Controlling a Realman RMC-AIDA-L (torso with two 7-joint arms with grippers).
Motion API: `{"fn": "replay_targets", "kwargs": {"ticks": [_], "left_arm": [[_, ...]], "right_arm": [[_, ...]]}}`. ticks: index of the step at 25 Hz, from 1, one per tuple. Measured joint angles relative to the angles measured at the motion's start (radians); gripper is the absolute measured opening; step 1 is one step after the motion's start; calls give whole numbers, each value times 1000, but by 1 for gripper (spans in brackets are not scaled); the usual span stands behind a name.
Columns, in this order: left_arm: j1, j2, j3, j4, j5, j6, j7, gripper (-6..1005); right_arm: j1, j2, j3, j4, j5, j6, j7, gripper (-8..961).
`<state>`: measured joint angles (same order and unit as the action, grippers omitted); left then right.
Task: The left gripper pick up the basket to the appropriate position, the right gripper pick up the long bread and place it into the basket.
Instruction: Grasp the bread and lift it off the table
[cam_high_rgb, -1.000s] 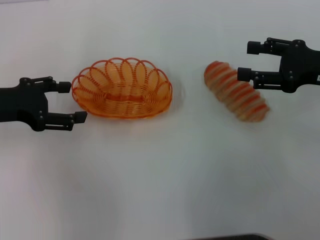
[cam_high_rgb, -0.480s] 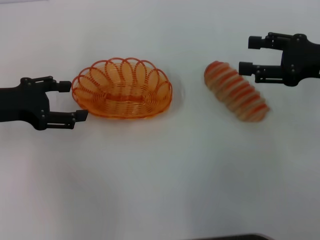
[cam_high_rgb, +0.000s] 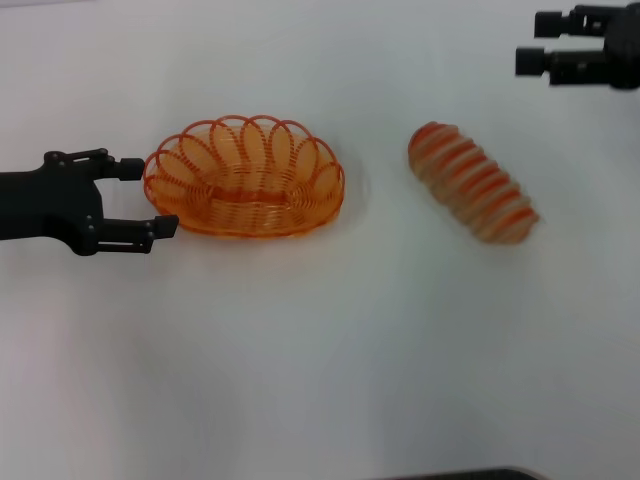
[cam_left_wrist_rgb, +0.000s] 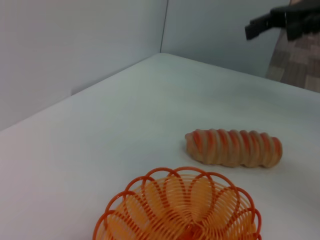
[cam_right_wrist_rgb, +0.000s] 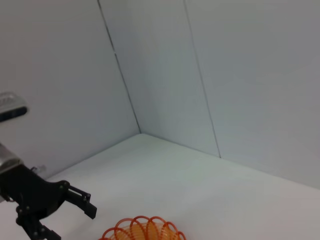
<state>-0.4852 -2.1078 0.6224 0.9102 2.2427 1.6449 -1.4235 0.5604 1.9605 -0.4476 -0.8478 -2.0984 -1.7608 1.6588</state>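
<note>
Head view: one basket (cam_high_rgb: 244, 176), orange wire, oval, upright on table (cam_high_rgb: 320, 360). One long bread (cam_high_rgb: 472, 183), striped, lying diagonally, well apart to basket's right, untouched. Two grippers. Left gripper (cam_high_rgb: 148, 197): low, fingers spread around basket's left rim end, holding nothing. Right gripper (cam_high_rgb: 530, 42): far right corner, well apart from bread, fingers parted, empty. Surface: plain white, matte. Room, per wrist views: pale grey wall panels (cam_right_wrist_rgb: 165, 75) meeting at corner; patterned floor (cam_left_wrist_rgb: 296, 62) beyond table edge.
</note>
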Motion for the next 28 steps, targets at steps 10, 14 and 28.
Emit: {"fn": "replay_targets", "kwargs": {"ticks": [10,14,28], "left_arm": [[0,-2,1,-5,0,-6,4,887],[4,-3,1,-5,0,-8,5,887],[15,-6,3,-21,10,-54,11,887]], "right_arm": [[119,-115,-176,-10,-45,14,278,821],[186,-122,-183,-13,-153,35,362,821],[342,-80,-339,-22,-412,119,630,821]]}}
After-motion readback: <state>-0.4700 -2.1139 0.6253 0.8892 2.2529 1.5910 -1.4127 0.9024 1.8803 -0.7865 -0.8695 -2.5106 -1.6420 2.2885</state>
